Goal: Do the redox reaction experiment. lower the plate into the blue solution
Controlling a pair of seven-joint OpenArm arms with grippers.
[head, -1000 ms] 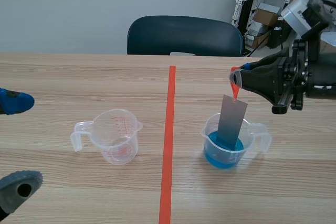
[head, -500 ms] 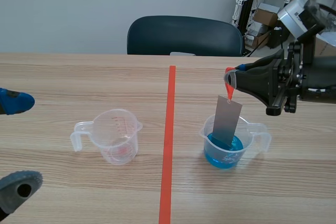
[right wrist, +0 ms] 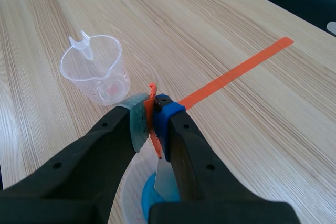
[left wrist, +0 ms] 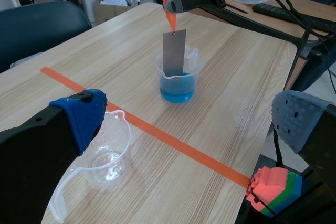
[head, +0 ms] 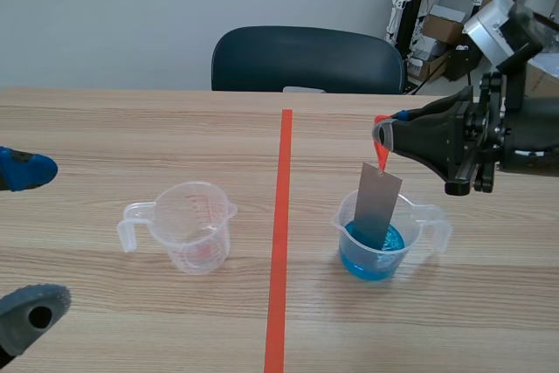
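A grey metal plate (head: 377, 205) hangs from an orange tag (head: 383, 153) with its lower end inside a clear beaker (head: 428, 217) of blue solution (head: 374, 251). My right gripper (head: 382, 135) is above that beaker, shut on the tag (right wrist: 151, 109). In the right wrist view the plate (right wrist: 167, 177) drops straight below the fingers toward the blue solution (right wrist: 149, 199). My left gripper (head: 35, 242) stands open at the table's left side, far from the beaker. The left wrist view shows the plate (left wrist: 174, 52) in the beaker (left wrist: 178, 80) well ahead of it.
An empty clear beaker (head: 194, 226) with red markings stands left of the orange-red tape line (head: 279, 242). A dark chair (head: 306, 58) is behind the table. A coloured block (left wrist: 275, 187) lies beyond the table edge beside the left gripper.
My right gripper has shifted a little to the left, and the hanging plate moved left with it inside the beaker. The left arm has not moved.
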